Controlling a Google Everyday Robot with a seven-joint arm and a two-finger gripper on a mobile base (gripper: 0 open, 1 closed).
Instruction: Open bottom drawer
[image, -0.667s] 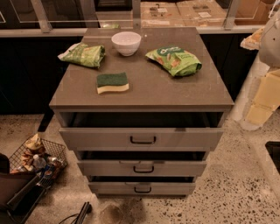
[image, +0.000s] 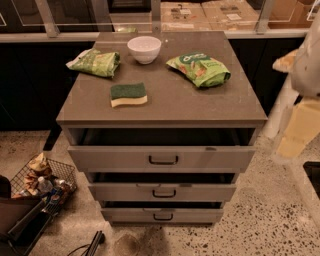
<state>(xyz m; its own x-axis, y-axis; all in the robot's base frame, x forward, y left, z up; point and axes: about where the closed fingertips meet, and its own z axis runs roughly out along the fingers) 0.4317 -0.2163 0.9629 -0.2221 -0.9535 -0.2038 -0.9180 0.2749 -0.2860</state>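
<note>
cabinet of three grey-beige drawers, with the flat-fronted bottom drawer (image: 130, 215) lowest, just above the speckled floor (image: 265, 220).
a thin dark gap runs along the bottom drawer's top edge, and its small dark bar handle (image: 163, 217) sits centred on the front; the middle drawer (image: 205, 192) and the top drawer (image: 110, 159) overhang it, each front edge reaching further forward. the blurred cream-coloured gripper (image: 299, 131) hangs at the right edge of view, just off the right front corner of the grey-brown table (image: 215, 107) and well apart from every handle; its jaws are wide apart. open floor lies before the drawers and to their right. a wire basket (image: 60, 170) of clutter stands near the left corner. on the table, a white round bowl (image: 144, 49), two green snack bags (image: 95, 62) (image: 199, 67) and a green-and-yellow sponge (image: 129, 94) sit back from the front edge.
</note>
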